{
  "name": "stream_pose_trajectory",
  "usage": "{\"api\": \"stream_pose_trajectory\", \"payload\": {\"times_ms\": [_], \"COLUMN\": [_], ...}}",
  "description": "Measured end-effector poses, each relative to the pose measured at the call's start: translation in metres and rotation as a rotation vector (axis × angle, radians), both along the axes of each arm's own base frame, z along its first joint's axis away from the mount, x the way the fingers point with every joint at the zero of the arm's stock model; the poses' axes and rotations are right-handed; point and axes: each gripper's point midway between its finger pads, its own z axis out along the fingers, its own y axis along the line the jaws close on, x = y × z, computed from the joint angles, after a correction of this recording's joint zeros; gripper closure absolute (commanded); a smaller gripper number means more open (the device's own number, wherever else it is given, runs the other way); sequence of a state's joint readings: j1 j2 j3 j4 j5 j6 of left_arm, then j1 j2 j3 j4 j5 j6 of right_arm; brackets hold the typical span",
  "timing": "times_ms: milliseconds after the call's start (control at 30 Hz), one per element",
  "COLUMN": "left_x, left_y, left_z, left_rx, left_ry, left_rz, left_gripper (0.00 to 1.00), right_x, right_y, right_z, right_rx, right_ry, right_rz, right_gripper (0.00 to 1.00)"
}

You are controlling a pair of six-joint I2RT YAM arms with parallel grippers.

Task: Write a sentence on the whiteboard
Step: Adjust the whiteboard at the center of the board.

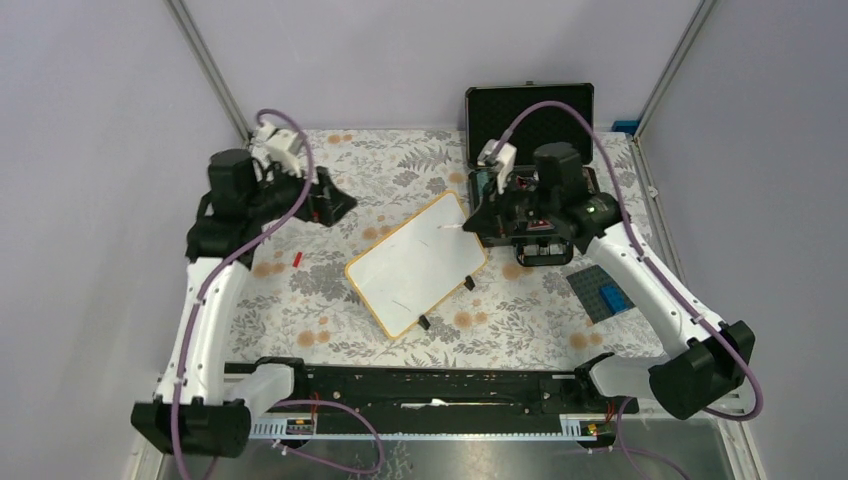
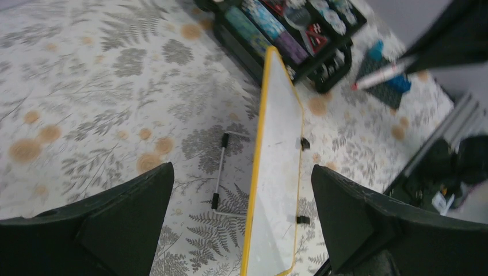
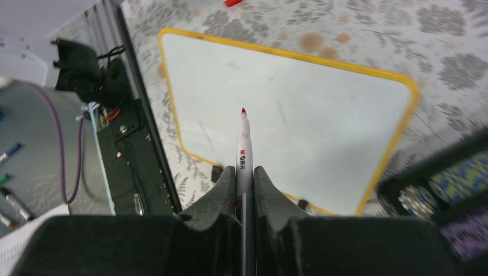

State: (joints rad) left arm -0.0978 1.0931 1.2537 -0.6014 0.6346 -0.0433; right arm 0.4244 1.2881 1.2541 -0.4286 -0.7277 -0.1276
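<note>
1. White with a thin yellow rim, the whiteboard (image 1: pixel 417 262) stands tilted on the floral cloth (image 1: pixel 330 300) in the middle of the surface, turned at a slant. Two small black feet (image 1: pixel 469 283) stick out from its near-right edge.
2. Its face carries only a few faint grey strokes.
3. My right pincer (image 3: pixel 244 172) is clamped tight on a white marker (image 3: pixel 244 149). The marker's red tip points out over the board near its far right corner. The tip does not touch the face.
4. My left pincer (image 2: pixel 241 169) hangs to the left of the board, above the cloth, spread as wide as it goes and holding nothing.
5. A thin pale rod (image 2: pixel 220 167) with black ends is part of the wire stand behind the board.
6. A small red cap (image 1: pixel 297 259) lies on the cloth left of the board, apart from it.
7. Beyond the board's far right corner stands a black case (image 1: pixel 530 120) with its lid up.
8. To the right of the board, well apart, lies a dark grey-blue block plate (image 1: pixel 603 293) with a blue brick on it.
</note>
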Motion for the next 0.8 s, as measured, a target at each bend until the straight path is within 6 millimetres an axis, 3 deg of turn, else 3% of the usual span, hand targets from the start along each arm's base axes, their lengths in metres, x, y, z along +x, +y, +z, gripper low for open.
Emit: {"api": "stream_pose_trajectory", "payload": {"times_ms": [100, 200, 333, 467, 633, 800], "left_x": [-0.002, -0.003, -0.016, -0.029, -0.047, -0.06], "left_y": [0.036, 0.047, 0.04, 0.036, 0.027, 0.001], "left_z": [0.0, -0.012, -0.048, -0.076, -0.098, -0.117], "left_rx": [-0.02, -0.008, 0.015, 0.031, 0.053, 0.091], "left_ry": [0.004, 0.037, 0.159, 0.248, 0.295, 0.338], "left_rz": [0.134, 0.136, 0.026, -0.055, -0.153, -0.301], "left_gripper": [0.01, 0.01, 0.01, 0.05, 0.25, 0.48], "right_x": [-0.022, -0.041, -0.058, -0.061, -0.061, -0.06], "right_y": [0.025, 0.047, 0.072, 0.079, 0.079, 0.077], "right_z": [-0.003, -0.008, -0.014, -0.013, -0.013, -0.015], "right_rx": [-0.026, -0.069, -0.108, -0.109, -0.109, -0.124], "right_ry": [-0.033, -0.083, -0.147, -0.178, -0.192, -0.21], "right_rz": [0.092, 0.163, 0.235, 0.252, 0.262, 0.271], "right_gripper": [1.0, 1.0, 1.0, 1.0, 1.0, 1.0]}}
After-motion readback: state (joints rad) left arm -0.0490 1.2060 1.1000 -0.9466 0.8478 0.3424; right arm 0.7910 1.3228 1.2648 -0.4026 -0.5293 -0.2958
